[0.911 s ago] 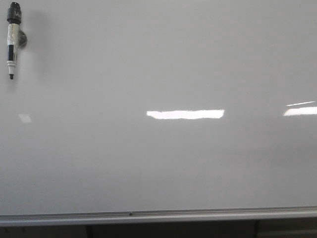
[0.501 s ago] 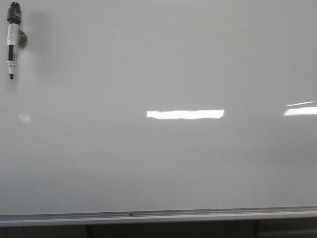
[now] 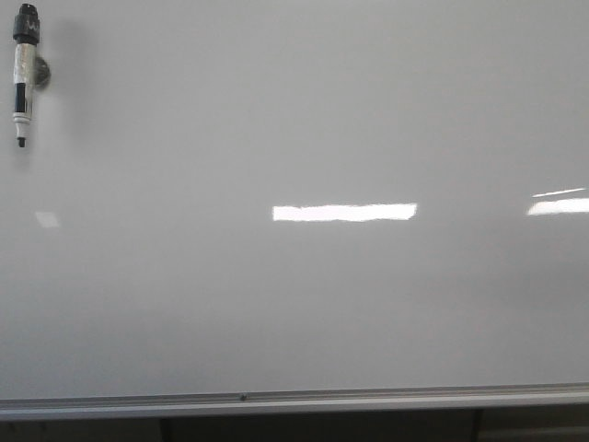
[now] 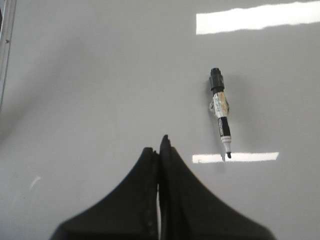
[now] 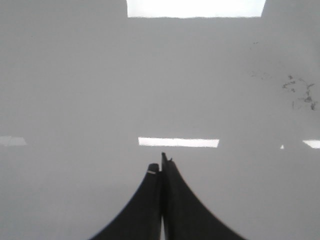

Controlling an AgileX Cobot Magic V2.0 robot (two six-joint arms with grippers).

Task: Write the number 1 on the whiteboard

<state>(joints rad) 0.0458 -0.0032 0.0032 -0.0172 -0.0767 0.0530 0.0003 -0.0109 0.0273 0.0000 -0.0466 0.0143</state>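
The glossy white-grey whiteboard (image 3: 304, 120) fills the front view, with a silver rail (image 3: 294, 401) along its bottom edge. No black stroke of the number 1 shows on it. A marker (image 3: 23, 74) with a black cap and white body hangs tip down at the board's upper left; it also shows in the left wrist view (image 4: 220, 111). My left gripper (image 4: 159, 145) is shut and empty. My right gripper (image 5: 161, 162) is shut and empty, facing bare board (image 5: 75, 90). Neither gripper shows in the front view.
Bright white light reflections (image 3: 344, 213) lie across the board. Faint dark smudges (image 5: 299, 92) show in the right wrist view. The board's metal edge (image 4: 6, 45) shows in the left wrist view. Dark space lies below the rail.
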